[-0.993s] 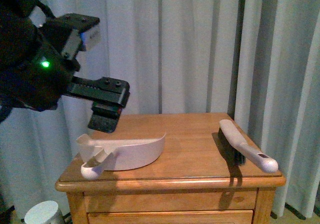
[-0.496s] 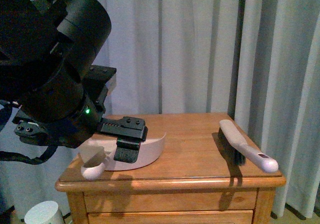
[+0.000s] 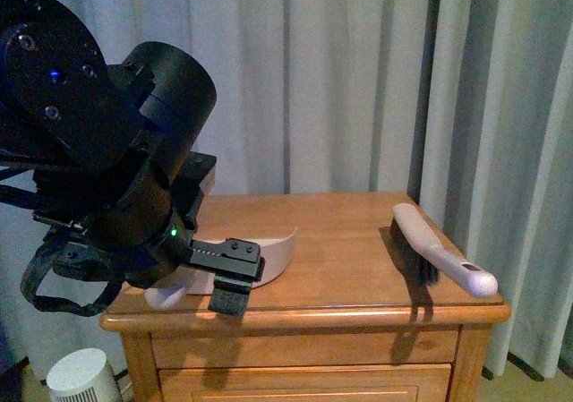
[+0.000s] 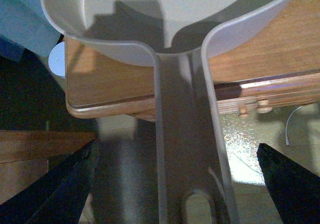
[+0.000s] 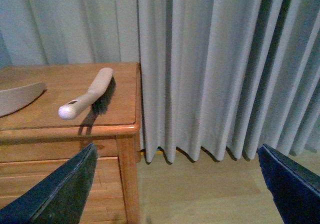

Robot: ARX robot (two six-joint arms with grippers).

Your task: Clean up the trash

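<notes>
Up front, body camera: left gripper (image 3: pixel 228 287) low at table (image 3: pixel 358 232) front-left corner, at dustpan (image 3: pixel 276 252). Brush (image 3: pixel 439 257) lies well apart on right side. We spot no trash anywhere.

Left wrist camera: dustpan handle (image 4: pixel 182 134) runs straight between fingers (image 4: pixel 65 189), long axis in line with reach. Jaws wide, nothing gripped yet.

Right wrist camera: right gripper (image 5: pixel 176 174) spread wide, empty, off table's right end, nearer brush. We judge left arm far nearer handle.
</notes>
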